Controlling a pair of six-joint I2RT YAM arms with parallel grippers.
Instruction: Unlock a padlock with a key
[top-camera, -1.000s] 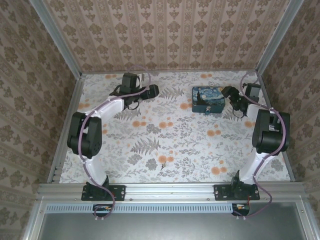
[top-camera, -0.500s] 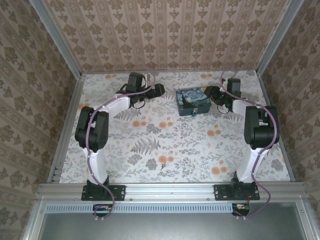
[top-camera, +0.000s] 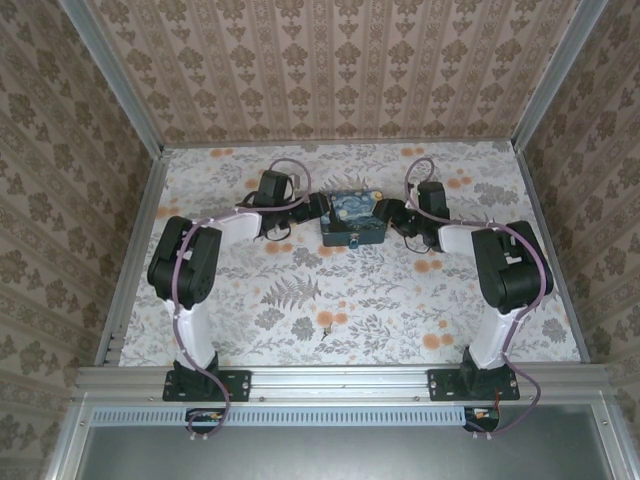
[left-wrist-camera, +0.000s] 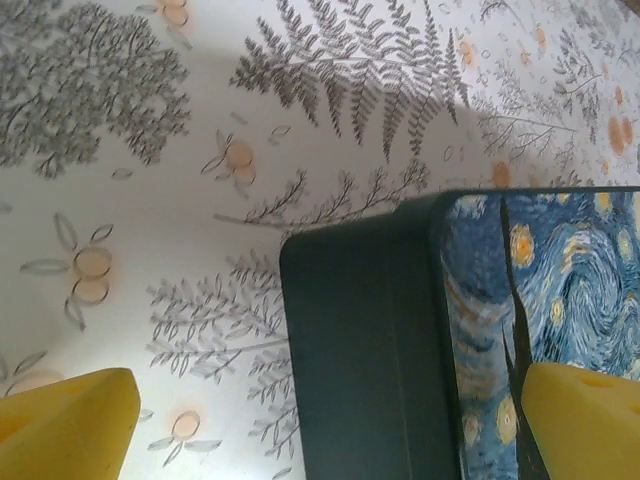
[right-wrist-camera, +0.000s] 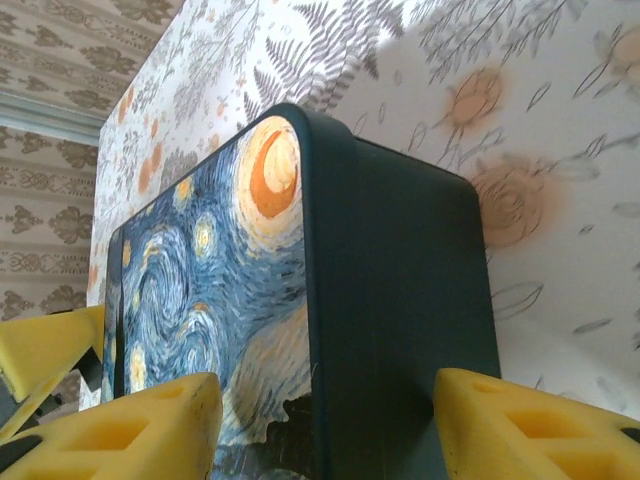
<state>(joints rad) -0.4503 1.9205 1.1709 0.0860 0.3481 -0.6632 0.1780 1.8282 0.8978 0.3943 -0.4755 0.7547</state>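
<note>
Box (top-camera: 352, 220) | left claw (left-wrist-camera: 320, 425) apart | right claw (right-wrist-camera: 330, 425) astride it, grip unclear

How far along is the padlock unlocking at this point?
Done: only staging. The tin sits centred on the table. In hand: the right gripper straddles its end, and the left gripper hangs open at its corner. Left: everything with key and padlock; neither is clear enough to make out.

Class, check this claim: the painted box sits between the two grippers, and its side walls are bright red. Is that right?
Not quite: the box sits between the left gripper and right gripper, but its side walls are dark teal, not red. The right wrist view shows it.
</note>
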